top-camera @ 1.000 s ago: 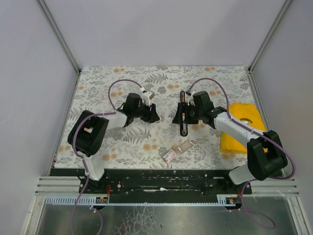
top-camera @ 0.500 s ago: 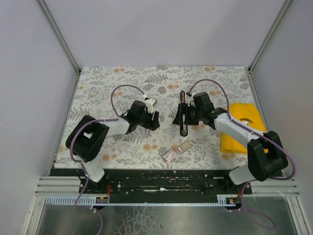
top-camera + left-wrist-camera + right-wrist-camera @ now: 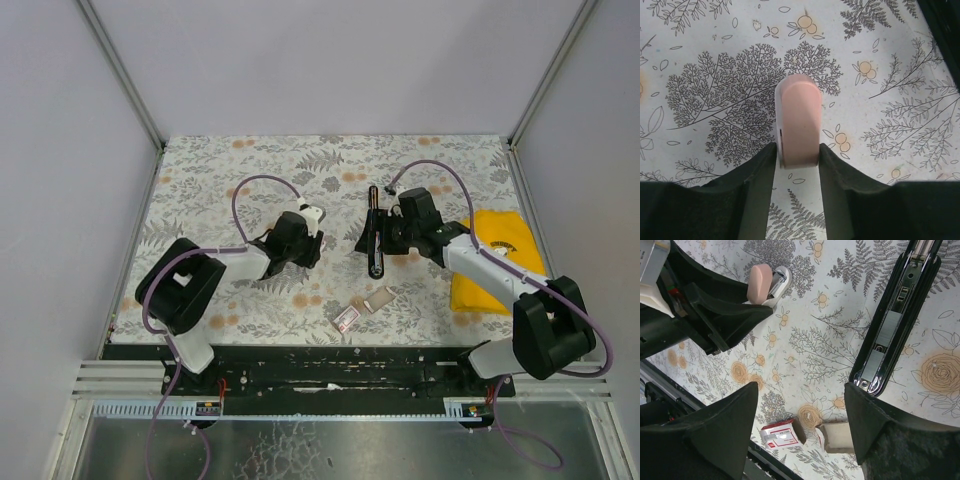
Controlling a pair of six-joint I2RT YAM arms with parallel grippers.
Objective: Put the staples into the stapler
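Stapler (image 3: 895, 320): slim glossy black, chrome channel, opened flat.

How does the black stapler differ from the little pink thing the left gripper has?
The stapler is black, long and narrow; the pink thing is short with a rounded end. The stapler lies opened out on the table with no gripper closed on it; the pink thing is pinched in the left gripper. Both show some bright metal.

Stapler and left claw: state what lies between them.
Only bare floral table, clear in the right wrist view; from above, a finger of the right claw overhangs it.
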